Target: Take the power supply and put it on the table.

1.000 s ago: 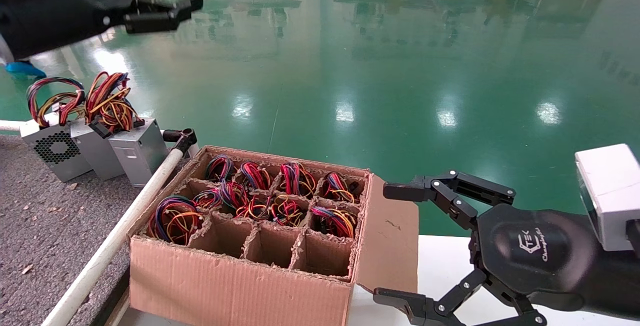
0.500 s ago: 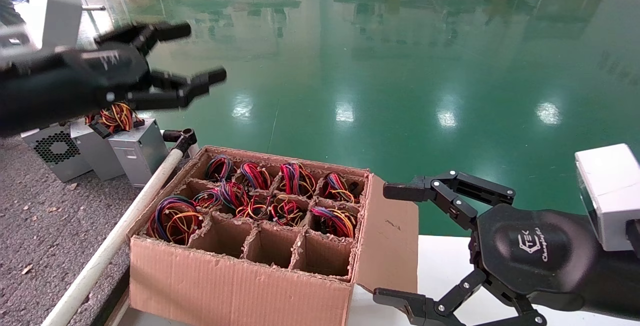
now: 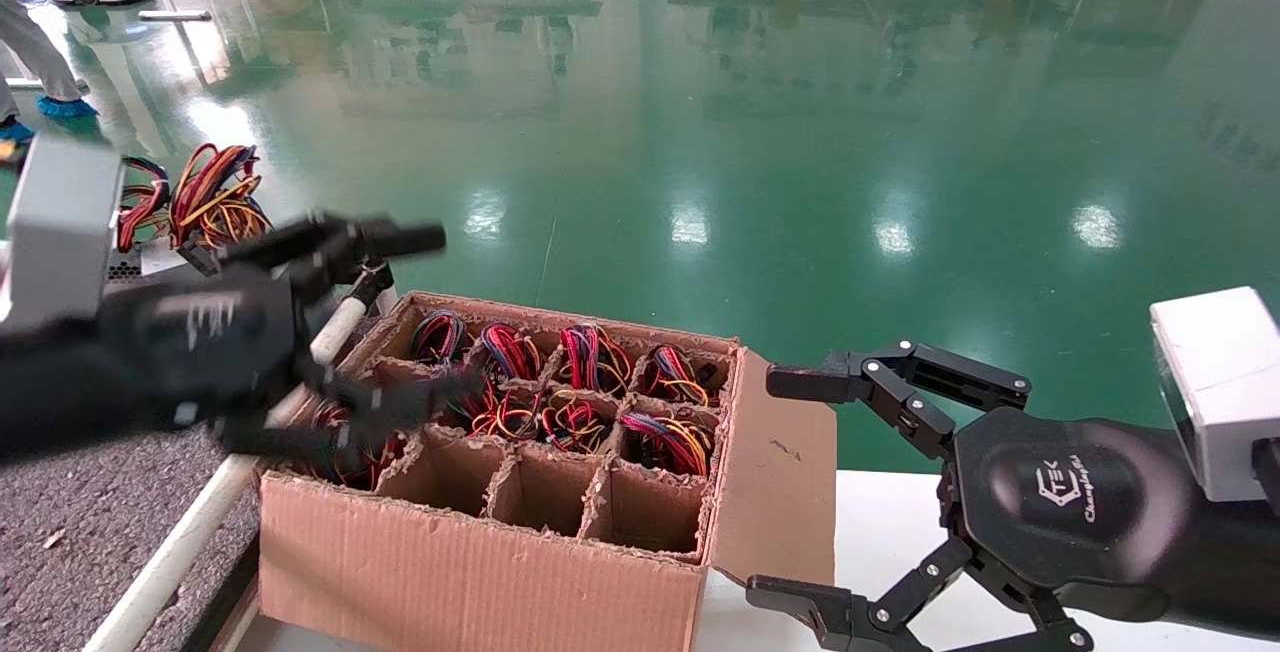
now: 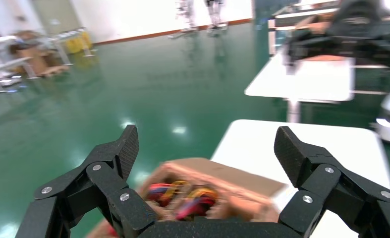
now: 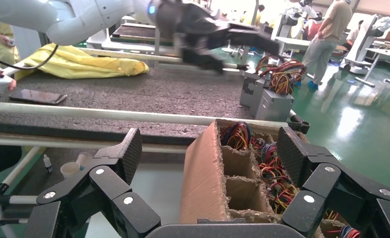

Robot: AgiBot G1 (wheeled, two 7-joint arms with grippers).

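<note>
Green glossy floor lies behind the grey carpeted surface (image 3: 60, 492), where the power supply (image 5: 249, 89) stands at ten o'clock of the left pincer (image 3: 420, 317), spread wide, empty, over the cardboard box (image 3: 470, 562); right pincer (image 3: 790, 482) parked, apart.

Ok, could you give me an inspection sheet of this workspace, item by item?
Surface: grey carpeted table edged by a white tube; white surface beside it.
Job's things: power supply stands on the table beside two grey boxes.
Clutter: cardboard box of cells; yellow cloth and phone on the table.
Grippers: left claw open, over the box's left end; right claw open, empty, right of the box.
Cables: wire bundles fill most cells; three front cells look empty.
Surroundings: green floor; people standing.
</note>
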